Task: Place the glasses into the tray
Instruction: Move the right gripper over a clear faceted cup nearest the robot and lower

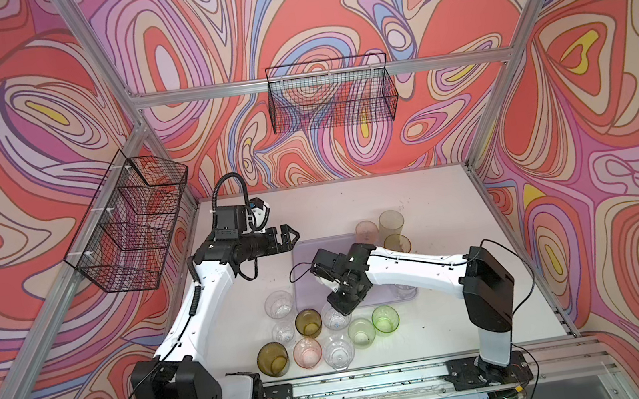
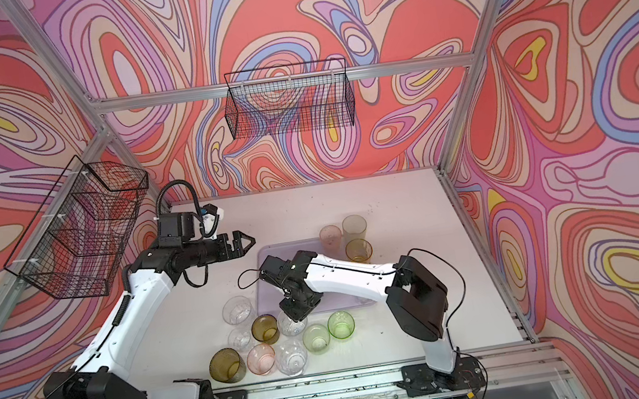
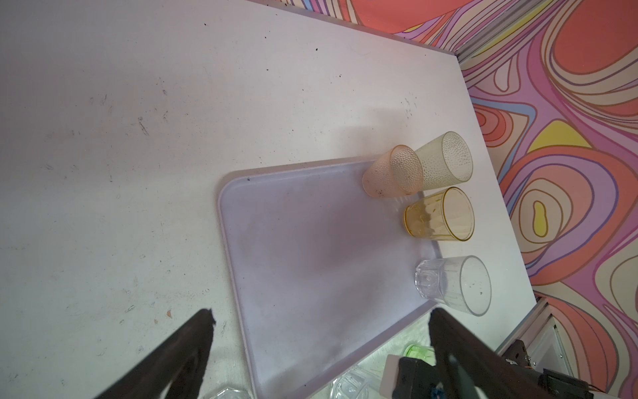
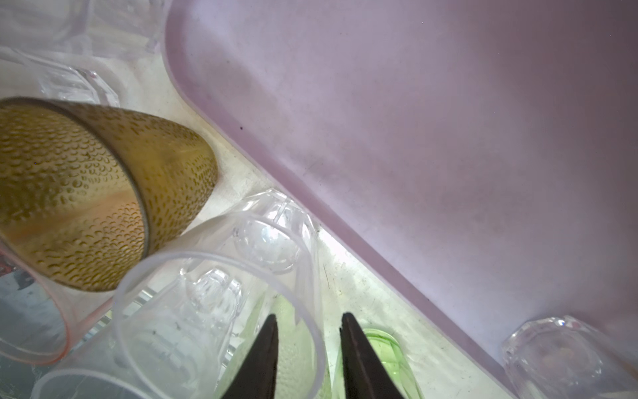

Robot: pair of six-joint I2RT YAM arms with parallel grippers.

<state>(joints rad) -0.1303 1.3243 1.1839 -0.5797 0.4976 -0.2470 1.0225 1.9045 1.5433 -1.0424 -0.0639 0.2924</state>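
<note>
Asker: As your arms stand, which glass lies nearest your jaws?

Me: A clear plastic tumbler (image 4: 214,283), upright, mouth up, just outside the near edge of the pale lilac plastic tray (image 1: 309,260). My right gripper (image 4: 309,316) is above it, jaws a narrow gap apart, one finger inside the rim, one outside, seemingly not yet pinching.

Asker: And the left?

Me: My left gripper (image 3: 321,312), spread wide and empty, hovers beside the tray's far left corner, well apart.

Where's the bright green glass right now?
In both top views the bright green glass stands on the table at the right end of the loose cluster, just outside the near edge of the tray, beside the pale green glass.
</note>
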